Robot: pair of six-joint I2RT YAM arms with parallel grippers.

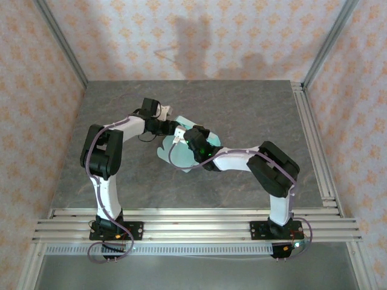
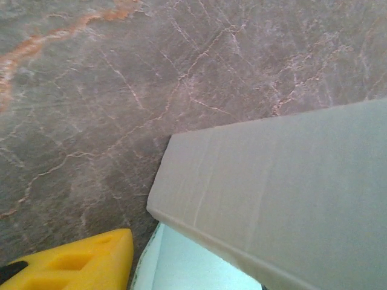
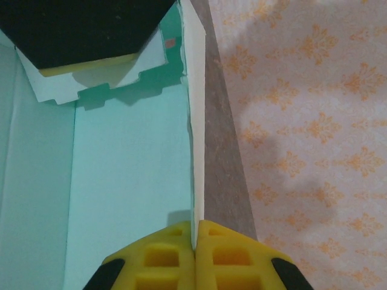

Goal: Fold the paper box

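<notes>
Right wrist view brings the paper box (image 3: pixel 127 181) closest: one piece of pale mint card, partly raised, its inner faces turned toward the camera and one thin wall seen edge-on. The right gripper (image 3: pixel 195 231) has its two yellow fingers pressed together on that wall, pinching the card between them. At the top, a notched flap (image 3: pixel 91 90) lies partly under a black shape (image 3: pixel 78 27) with a yellow edge. The frame cuts that shape off, and what it is cannot be told for sure.

From the top external camera, the box sits near the middle of the table (image 1: pixel 254 115). The two wrists meet over it and cover much of it, so its outline is hard to read. The left gripper (image 1: pixel 171 128) reaches it from the left; whether its fingers are spread or closed cannot be told. The left wrist view catches one yellow finger (image 2: pixel 78 266) at the bottom corner. It is just beside a greyish outer panel of the box, with a strip of mint below that panel.
</notes>
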